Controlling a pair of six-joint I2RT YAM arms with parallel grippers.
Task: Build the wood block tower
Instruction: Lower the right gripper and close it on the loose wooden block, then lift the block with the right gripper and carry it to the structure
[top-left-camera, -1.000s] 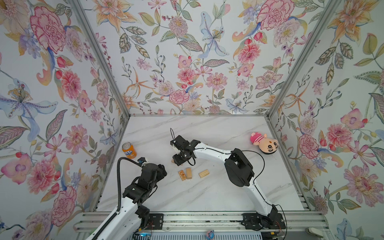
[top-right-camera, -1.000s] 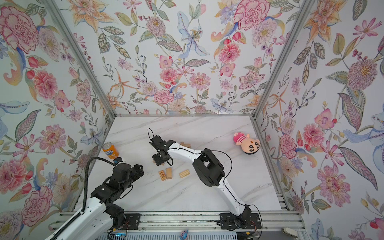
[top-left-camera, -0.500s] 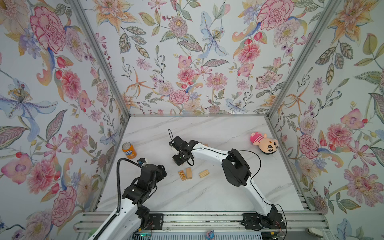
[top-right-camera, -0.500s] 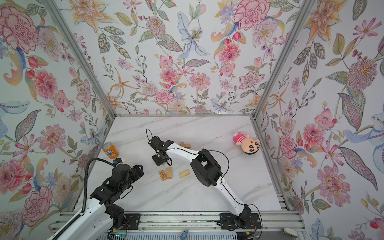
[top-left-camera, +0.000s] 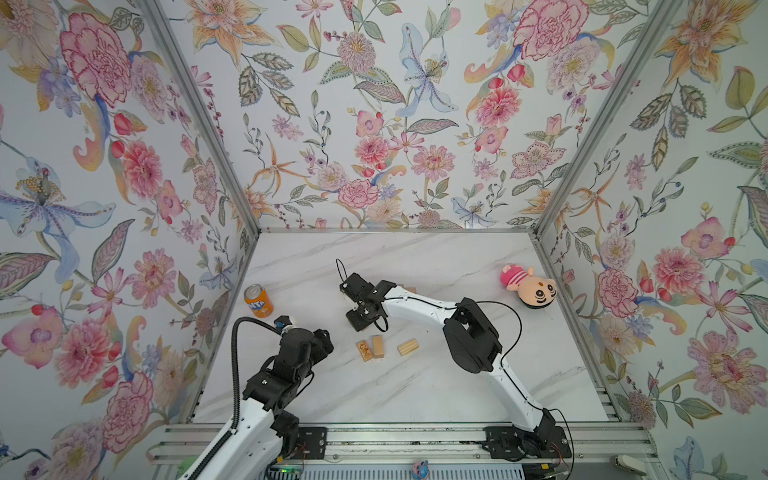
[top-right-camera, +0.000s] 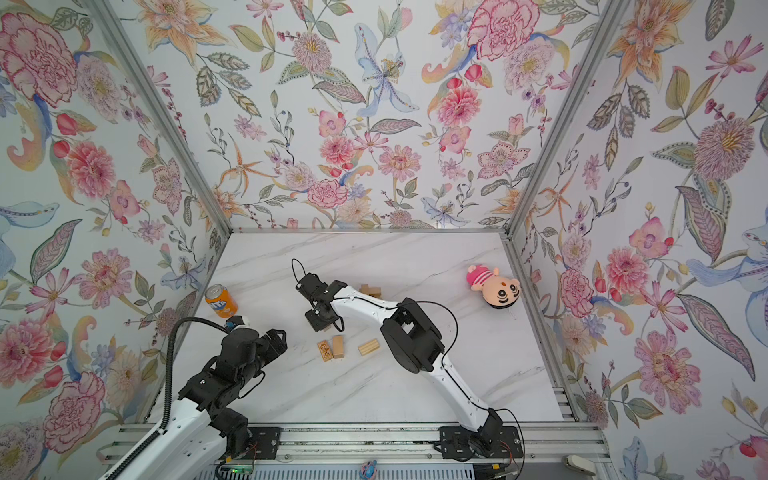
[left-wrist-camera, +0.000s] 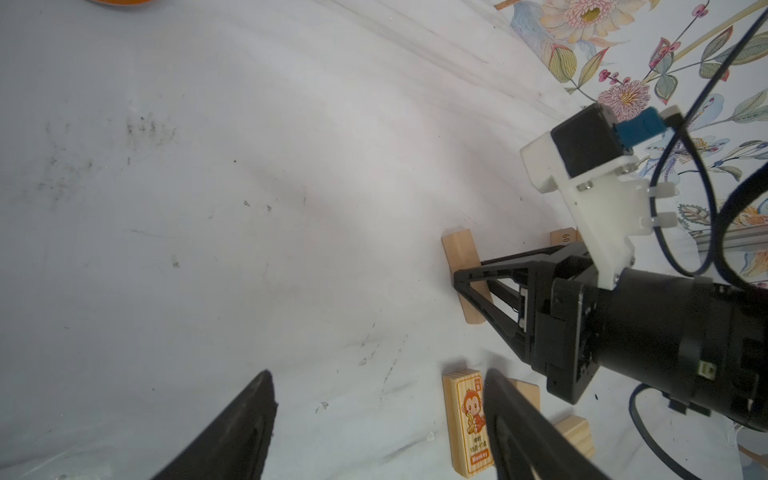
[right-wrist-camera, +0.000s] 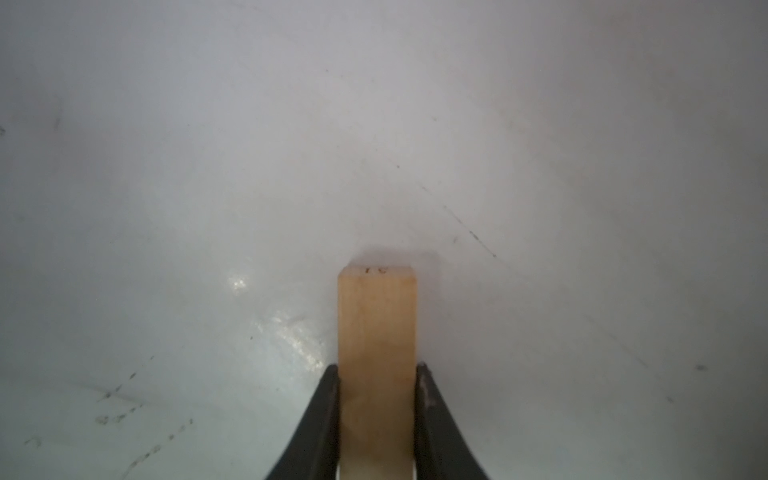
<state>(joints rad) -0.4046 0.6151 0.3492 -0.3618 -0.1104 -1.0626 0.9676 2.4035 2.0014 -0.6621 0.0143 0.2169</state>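
White marble table (top-left-camera: 415, 390) is filling the lower middle of both top views. At the lower left of the frame the left gripper (top-left-camera: 321, 337) is waiting with its fingers wide apart and nothing between them. Just past it, in the middle of the frame, three small pale wood bricks are lying flat. The brick with an orange monkey print (top-left-camera: 364, 350) is touching a plain brick (top-left-camera: 377, 346), and a ridged brick (top-left-camera: 407, 347) is sitting a little to the right, apart from the pair.

A bit farther back, the right gripper (right-wrist-camera: 377, 370) is pointing down at the table. Its fingers are squeezing a plain pale wood brick (right-wrist-camera: 376, 316) that looks to be resting flat on the marble. The brick's long side is running straight out from between the fingers, and they are pressing across its narrow width.

Farther back again, up and to the right of that gripper, the little tower of crossed pale wood bricks (top-right-camera: 370, 289) is peeking out from behind the right arm. Most of it is hidden. I think the held brick is going there next, and the right arm is much the nearer one. I cannot tell which way the top layer is running.

Far at the left an orange soda can (top-left-camera: 258, 300) is standing up. Far at the right a plush doll with pink striped clothes is lying near the wall.
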